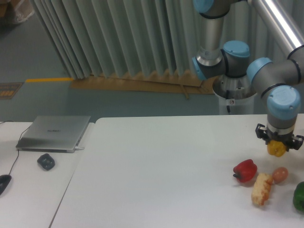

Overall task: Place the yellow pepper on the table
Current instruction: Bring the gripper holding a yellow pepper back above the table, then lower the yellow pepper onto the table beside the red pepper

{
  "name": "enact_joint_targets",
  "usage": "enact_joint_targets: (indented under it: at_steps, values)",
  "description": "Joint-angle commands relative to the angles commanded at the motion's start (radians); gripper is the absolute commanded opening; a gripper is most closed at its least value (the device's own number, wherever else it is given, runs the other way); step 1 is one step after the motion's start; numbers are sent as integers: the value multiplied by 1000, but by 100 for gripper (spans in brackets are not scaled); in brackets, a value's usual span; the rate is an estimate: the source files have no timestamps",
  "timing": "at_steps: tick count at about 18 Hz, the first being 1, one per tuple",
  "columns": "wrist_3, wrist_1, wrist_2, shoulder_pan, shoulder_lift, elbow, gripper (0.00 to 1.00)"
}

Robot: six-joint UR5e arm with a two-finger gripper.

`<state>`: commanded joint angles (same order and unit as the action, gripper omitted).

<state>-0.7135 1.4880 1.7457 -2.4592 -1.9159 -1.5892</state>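
Observation:
The yellow pepper (pixel 277 149) hangs in the air at the right side, held by my gripper (pixel 278 142), which is shut on it from above. Only the pepper's lower part shows below the black fingers. It hovers a little above the large white table (pixel 166 166), just up and right of the red pepper (pixel 245 170) and above an orange-brown round piece (pixel 280 175).
A pale-yellow corn piece (pixel 261 188) lies beside the red pepper and a green pepper (pixel 299 196) sits at the right edge. On the smaller left table rest a silver laptop (pixel 54 132), a dark small object (pixel 46 162) and a mouse (pixel 4 182).

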Motion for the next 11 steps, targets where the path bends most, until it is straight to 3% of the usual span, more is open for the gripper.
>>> enact_joint_targets:
  at_steps: [6, 11]
  values:
    - [94, -14, 6, 60, -25, 3, 50]
    - [101, -20, 9, 63, -25, 0, 51]
